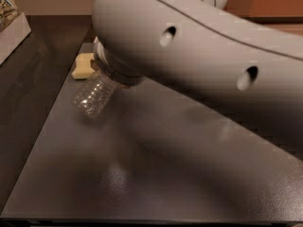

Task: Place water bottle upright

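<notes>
One tool (108,74), water bottle (92,96) near edge (52,103)

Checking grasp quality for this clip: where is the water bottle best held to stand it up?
Probably around its upper body, from the upper right: the water bottle tilts base-down toward the table, which leaves the base free to land. The gripper is hidden behind the arm there.

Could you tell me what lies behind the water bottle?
A pale yellow block lies behind the tilted water bottle; the arm covers the bottle's upper end and the gripper there.
</notes>
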Action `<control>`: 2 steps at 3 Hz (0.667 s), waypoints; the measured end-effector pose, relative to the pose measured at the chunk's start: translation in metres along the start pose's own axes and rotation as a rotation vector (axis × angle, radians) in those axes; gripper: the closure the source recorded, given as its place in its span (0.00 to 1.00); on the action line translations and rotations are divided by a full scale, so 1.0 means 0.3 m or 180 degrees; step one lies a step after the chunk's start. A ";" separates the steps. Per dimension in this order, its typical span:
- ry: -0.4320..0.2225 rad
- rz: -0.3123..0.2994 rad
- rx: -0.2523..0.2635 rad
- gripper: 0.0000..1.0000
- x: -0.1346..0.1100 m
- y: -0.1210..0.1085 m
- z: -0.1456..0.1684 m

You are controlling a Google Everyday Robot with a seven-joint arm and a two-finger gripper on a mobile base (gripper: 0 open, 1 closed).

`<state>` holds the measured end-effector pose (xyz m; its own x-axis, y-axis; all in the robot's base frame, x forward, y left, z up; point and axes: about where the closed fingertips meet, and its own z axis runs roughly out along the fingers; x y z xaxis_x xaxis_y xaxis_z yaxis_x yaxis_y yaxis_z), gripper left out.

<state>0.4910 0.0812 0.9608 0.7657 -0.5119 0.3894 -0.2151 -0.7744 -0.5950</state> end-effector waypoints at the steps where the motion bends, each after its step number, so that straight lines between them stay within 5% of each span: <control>1: 0.0263 -0.0431 0.0167 1.00 0.047 -0.031 -0.020; 2: 0.0537 -0.0991 0.0386 1.00 0.101 -0.070 -0.019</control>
<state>0.5151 0.0800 0.9892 0.6703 -0.3207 0.6692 0.0934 -0.8582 -0.5048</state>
